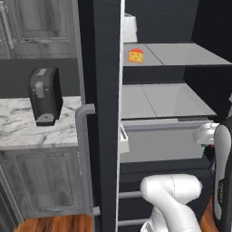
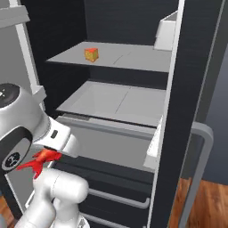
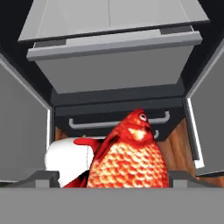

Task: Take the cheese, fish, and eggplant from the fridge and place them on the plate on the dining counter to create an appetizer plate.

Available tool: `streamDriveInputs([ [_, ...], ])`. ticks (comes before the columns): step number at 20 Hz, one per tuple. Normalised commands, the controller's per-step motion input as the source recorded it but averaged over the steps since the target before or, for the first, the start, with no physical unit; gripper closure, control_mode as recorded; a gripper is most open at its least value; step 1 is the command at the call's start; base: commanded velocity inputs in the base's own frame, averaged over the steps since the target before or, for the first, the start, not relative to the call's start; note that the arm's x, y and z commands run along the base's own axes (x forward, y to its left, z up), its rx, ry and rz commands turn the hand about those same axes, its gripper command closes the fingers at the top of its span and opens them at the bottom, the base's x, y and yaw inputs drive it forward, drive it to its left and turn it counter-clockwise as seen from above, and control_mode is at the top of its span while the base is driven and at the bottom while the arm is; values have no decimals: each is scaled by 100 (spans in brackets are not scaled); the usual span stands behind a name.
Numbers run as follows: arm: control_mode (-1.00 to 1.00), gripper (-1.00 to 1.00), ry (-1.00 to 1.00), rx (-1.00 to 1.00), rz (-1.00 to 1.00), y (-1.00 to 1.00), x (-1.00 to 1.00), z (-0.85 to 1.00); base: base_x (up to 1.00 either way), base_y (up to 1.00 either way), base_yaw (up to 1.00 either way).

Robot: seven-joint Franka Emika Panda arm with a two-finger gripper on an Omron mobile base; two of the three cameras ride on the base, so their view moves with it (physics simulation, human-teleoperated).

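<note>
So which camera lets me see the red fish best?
The hand view: the fish is big and close, scales and eye clear. The right base view shows just its red tail under the arm. The left base view gives nothing clear of it.

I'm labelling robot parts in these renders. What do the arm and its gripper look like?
The arm is glossy white, built of rounded, tube-like links. Its joints are dark: a black, grey-edged link with faint lettering in the left base view, and a dark round joint cap with small white markings in the right base view. The gripper has two small dark grey fingertips. No loose cables show.
</note>
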Motion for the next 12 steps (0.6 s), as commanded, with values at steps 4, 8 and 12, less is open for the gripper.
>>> streamDriveInputs([
  [4, 100, 100, 0, 0, 0, 0, 0, 0, -100, 2, 0],
  [8, 100, 100, 0, 0, 0, 0, 0, 0, -100, 0, 0],
  [12, 100, 100, 0, 0, 0, 0, 0, 0, -99, -3, -7],
])
